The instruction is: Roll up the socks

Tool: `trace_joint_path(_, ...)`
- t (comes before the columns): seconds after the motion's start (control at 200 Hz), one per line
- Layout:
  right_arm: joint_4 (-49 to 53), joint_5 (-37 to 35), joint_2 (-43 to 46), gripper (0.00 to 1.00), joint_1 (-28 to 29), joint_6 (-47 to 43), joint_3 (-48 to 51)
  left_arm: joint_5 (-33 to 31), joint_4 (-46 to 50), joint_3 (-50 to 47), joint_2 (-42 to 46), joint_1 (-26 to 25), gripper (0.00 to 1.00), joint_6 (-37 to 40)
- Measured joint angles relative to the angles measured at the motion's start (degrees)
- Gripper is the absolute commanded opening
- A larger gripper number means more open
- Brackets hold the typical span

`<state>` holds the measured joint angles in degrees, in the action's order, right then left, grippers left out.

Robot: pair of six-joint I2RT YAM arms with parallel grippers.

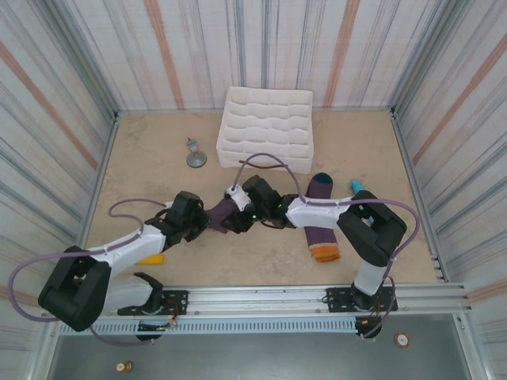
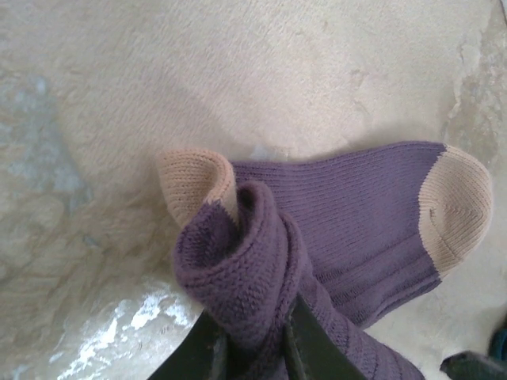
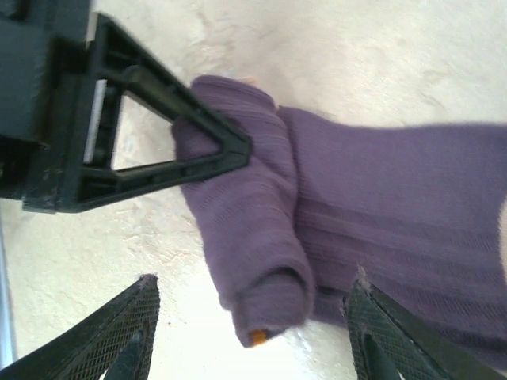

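**Left gripper pinched on the sock roll; right jaws apart around it**

Site: middle of the beige table [image 1: 150,178], a little to the near side of the white compartment tray [image 1: 266,101].

Half-rolled sock [image 2: 348,214]: purple knit with a tan toe and a tan heel. One end is wound into a thick roll. The toe end lies flat on the table.

Left gripper [image 2: 255,348]: fingers [image 2: 207,355] are close together and clamped on the roll from both sides, with fabric bulging up between them. In the right wrist view, one of its black triangular fingers presses into the far end of the roll.

Right gripper [image 3: 252,289]: jaws stand wide apart and straddle the roll's open end. One textured finger [image 3: 127,328] is over bare table, clear of the fabric. The other sits at the edge of the flat part, and I cannot tell whether it touches. It holds nothing.

From overhead, the two grippers meet nose to nose over this sock.

Flat sock [image 1: 322,229]: purple, with a navy toe toward the tray and an orange cuff toward the near edge. It lies stretched out to the right, and the right arm's forearm crosses above it.

Other items:
- Teal cylinder [image 1: 358,186] just beside the navy toe.
- Yellow block [image 1: 152,258] beside the left arm.
- Small grey metal stand [image 1: 195,156] left of the tray.
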<state>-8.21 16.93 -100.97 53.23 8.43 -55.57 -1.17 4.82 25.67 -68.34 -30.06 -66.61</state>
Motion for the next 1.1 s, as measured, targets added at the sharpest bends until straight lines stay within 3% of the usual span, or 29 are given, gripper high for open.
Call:
trace_joint_path(0.215,-5.8,-12.3,1.2,0.66,8.3,-10.6,4.2,-0.4,0.5,-0.9,1.4,-2.4,0.02,-1.8)
trace_joint_path(0.516,-11.0,-20.0,-0.7,0.63,9.5,-17.0,4.9,-1.1,1.5,-1.4,2.8,-3.5,0.02,-2.7)
trace_joint_path(1.102,-7.8,-17.1,-2.4,0.53,9.7,-18.1,4.8,-1.0,1.5,-1.5,2.8,-3.5,0.02,-3.1)
